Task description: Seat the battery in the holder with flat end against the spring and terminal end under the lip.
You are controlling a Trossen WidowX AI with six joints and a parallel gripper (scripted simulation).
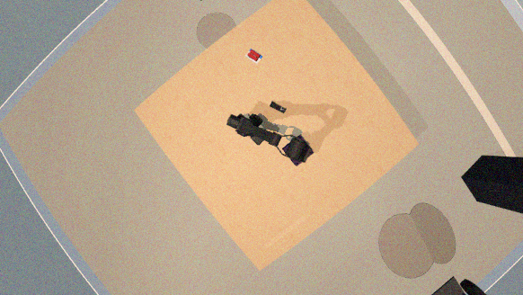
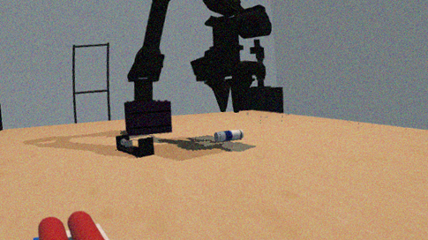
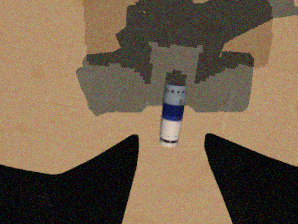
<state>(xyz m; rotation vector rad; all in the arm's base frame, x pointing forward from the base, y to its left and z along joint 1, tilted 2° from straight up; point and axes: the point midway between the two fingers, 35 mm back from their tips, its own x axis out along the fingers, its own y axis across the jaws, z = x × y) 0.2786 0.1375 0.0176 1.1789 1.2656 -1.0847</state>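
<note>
The battery (image 2: 229, 135) (image 3: 173, 107), white and grey with a blue band, lies on its side on the table, outside the holder. The arm hides it in the top view. The black holder (image 1: 275, 105) (image 2: 146, 148) stands on the table, to the left of the battery in the exterior view; a light metallic part shows inside it. My gripper (image 2: 229, 110) (image 3: 172, 140) is partly open and empty, with its fingertips above the table. In the wrist view the battery's white end shows between the fingertips, and the rest reaches beyond them.
A pack of red cylinders (image 1: 253, 55) (image 2: 86, 235) with a white edge lies on the table (image 1: 216, 166), farther from the arm base than the holder. In the exterior view the arm's purple-black base block (image 2: 148, 118) shows behind the holder.
</note>
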